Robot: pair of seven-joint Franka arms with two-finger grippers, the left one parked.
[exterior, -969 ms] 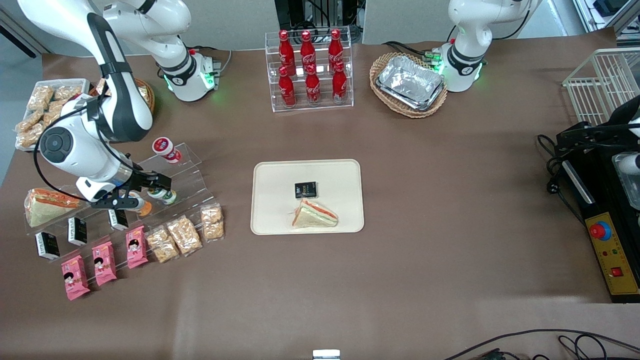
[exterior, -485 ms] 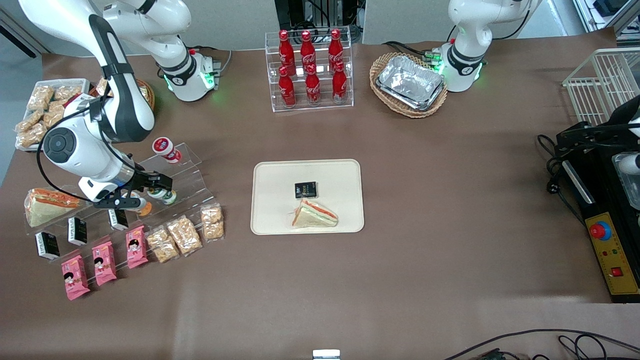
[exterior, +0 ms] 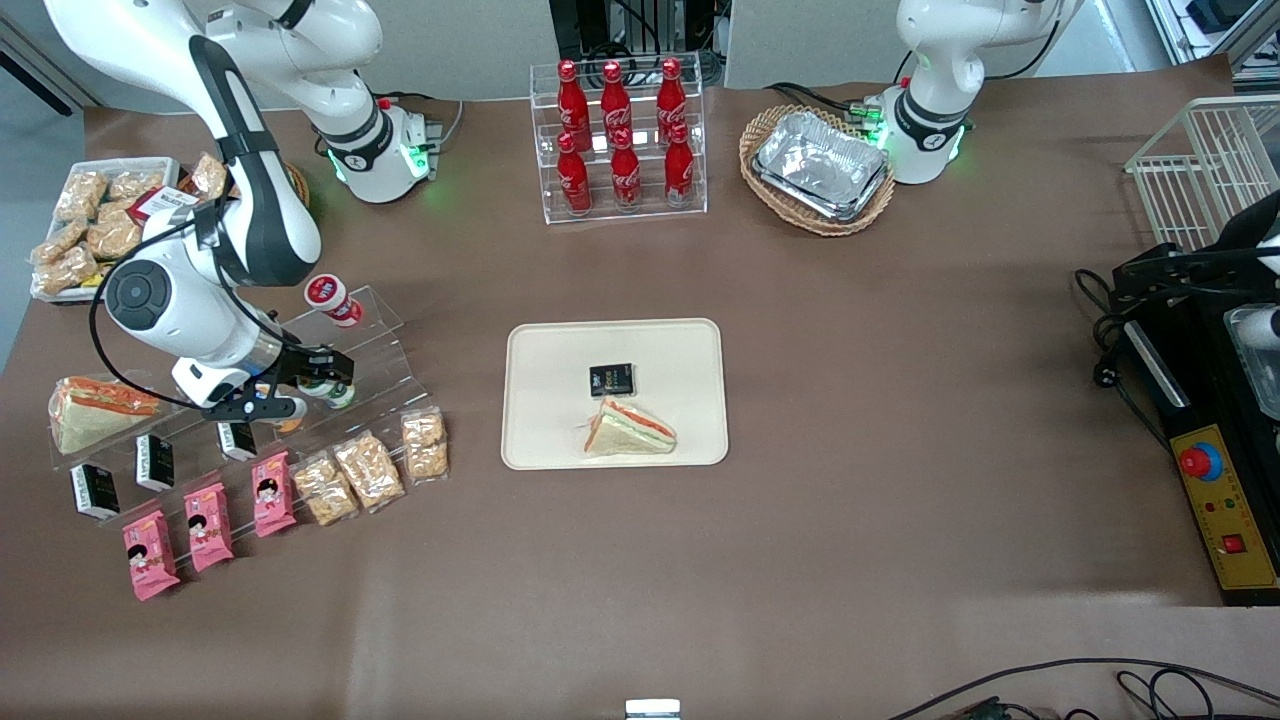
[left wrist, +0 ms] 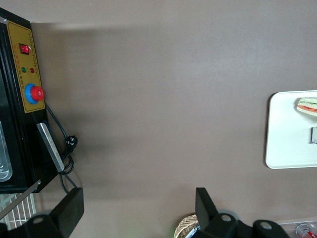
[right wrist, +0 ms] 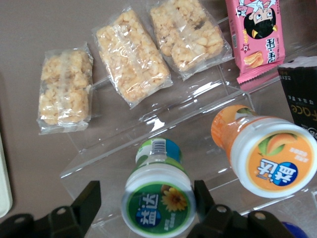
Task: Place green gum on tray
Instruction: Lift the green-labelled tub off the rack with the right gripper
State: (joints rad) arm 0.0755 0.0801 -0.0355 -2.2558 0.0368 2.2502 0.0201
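The gripper (right wrist: 146,206) hangs at the clear stepped shelf (exterior: 345,345) toward the working arm's end of the bench (exterior: 900,400), its 2 fingers spread wide with the green gum (right wrist: 159,198) between them, a gap visible only on the left side of the lid. Nothing is gripped yet: the bottle stands on the shelf step, lid toward the wrist camera.

Here is the risk as I read it. Just beside the green gum sits the orange-lidded bottle (right wrist: 270,153), close enough that a finger sliding down on that side could clip it and knock it off the step. The shelf surface looks slick, so an off-centre close could roll or push the gum instead of pinching it. A shallow grip on the rounded lid alone may let the bottle slip out during the lift.

Farther along, the snack packs (right wrist: 131,54) lie on the shelf's lowest step, and a dropped bottle could land among them.

The tray (exterior: 560,440) sits well apart, mid-bench, already carrying a small black packet (exterior: 611,379) and a sandwich (exterior: 630,430), so the bare part of the tray is the safer landing spot.
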